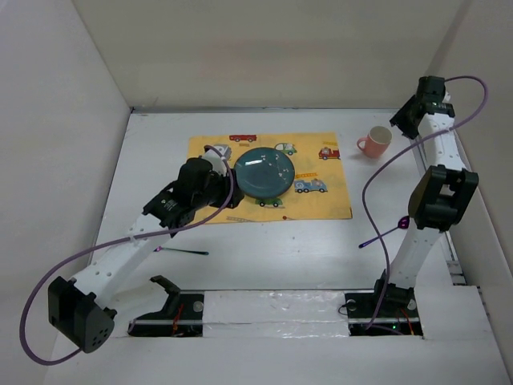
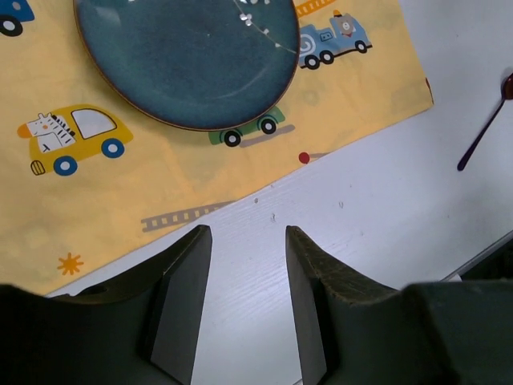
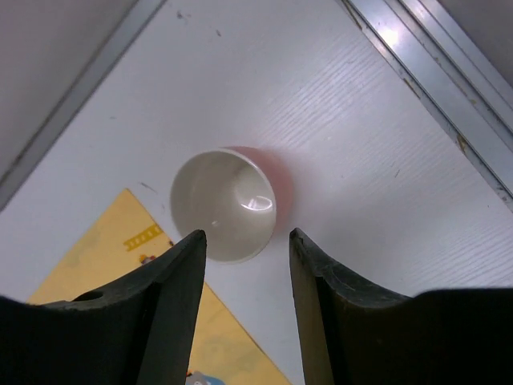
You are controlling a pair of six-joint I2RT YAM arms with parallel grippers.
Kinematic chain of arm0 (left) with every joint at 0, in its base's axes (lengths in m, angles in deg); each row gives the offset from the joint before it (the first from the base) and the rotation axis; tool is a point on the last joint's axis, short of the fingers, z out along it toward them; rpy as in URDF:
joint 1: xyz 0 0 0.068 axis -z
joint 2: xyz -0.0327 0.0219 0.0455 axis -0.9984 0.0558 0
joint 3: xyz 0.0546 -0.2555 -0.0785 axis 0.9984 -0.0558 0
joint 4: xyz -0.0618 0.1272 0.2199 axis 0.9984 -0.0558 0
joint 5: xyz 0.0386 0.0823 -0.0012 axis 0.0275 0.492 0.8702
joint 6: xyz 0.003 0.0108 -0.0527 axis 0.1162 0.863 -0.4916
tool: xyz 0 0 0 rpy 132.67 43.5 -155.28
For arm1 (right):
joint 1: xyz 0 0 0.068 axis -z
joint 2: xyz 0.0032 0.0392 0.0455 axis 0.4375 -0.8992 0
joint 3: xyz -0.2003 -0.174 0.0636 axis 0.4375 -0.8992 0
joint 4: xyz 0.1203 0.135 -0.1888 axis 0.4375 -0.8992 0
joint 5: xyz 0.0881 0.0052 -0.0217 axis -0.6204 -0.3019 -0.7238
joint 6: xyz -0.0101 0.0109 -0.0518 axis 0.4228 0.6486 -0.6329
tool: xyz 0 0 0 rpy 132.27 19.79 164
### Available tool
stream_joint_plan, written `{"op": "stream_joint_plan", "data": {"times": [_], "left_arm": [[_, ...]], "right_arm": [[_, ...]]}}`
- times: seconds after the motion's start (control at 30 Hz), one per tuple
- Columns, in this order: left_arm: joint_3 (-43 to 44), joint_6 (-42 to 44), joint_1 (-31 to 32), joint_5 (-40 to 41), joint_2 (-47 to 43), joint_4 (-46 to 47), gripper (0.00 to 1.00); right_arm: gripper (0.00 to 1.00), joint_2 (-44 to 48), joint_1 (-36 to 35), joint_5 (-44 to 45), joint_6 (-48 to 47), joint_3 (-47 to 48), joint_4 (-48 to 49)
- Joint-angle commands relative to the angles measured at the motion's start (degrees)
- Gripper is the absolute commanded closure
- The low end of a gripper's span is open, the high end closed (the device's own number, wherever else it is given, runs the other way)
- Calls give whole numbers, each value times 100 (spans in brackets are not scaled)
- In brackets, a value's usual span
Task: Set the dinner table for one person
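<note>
At 12 o'clock from my left fingers [image 2: 180, 305], parted and empty, the blue plate [image 2: 184, 60] is cut off; my right fingers [image 3: 172, 313], likewise parted and empty, face the pink cup [image 3: 224, 204], handle hidden.

White dinner table [image 1: 272, 257]: yellow placemat [image 1: 333, 204] centre-far, pink cup [image 1: 374, 142] far right, dark utensil [image 1: 183, 252] left, purple utensil [image 1: 389, 231] right.

left arm [image 1: 120, 253]: white links, black joints; right arm [image 1: 409, 249]: same; cables [image 1: 22, 325]: purple, looping; fingers [image 2: 180, 305]: black, grey inner faces
</note>
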Motion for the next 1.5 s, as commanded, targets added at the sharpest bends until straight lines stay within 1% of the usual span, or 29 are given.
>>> {"op": "stream_joint_plan", "data": {"times": [0.0,0.07,0.2,0.23,0.33,0.47,0.5,0.53,0.57,0.63,0.67,0.73,0.83,1.13,1.47], "left_arm": [[-134,-157,-34,88,-99,416,61],[-99,-166,-34,17,24,434,61],[-11,-184,-34,70,261,469,61],[15,-184,-34,96,314,469,61],[139,-202,-34,79,472,495,61],[270,-149,-34,105,639,451,61],[288,-131,-34,114,648,460,62],[297,-131,-34,123,675,460,62],[297,-114,-34,140,710,443,62],[306,-114,-34,166,727,434,62],[297,-96,-34,184,728,416,62],[297,-79,18,254,719,416,62],[288,-52,19,316,728,390,62],[244,-70,19,334,745,407,63],[271,-61,19,377,859,460,63]], "right_arm": [[49,-361,-47,88,-277,336,-375],[49,-599,-108,167,-304,441,-322],[50,-1038,-109,-26,-260,556,-427],[58,-1100,-161,-26,-251,539,-418],[100,-1084,-161,79,-172,346,-331],[100,-425,-389,133,-207,-120,397],[100,-215,-529,115,-268,-112,408],[100,-161,-617,97,-338,88,330],[100,-169,-714,97,-487,273,77],[100,-326,-995,10,-611,790,-232],[100,-414,-1074,-165,-690,915,-468],[100,-625,-1320,-324,-726,1091,-602],[100,-967,-1575,-369,-761,1460,-804],[100,-1943,-1883,-229,-840,2980,-1542],[100,-2471,-1945,-140,-831,3227,-1630]]}}
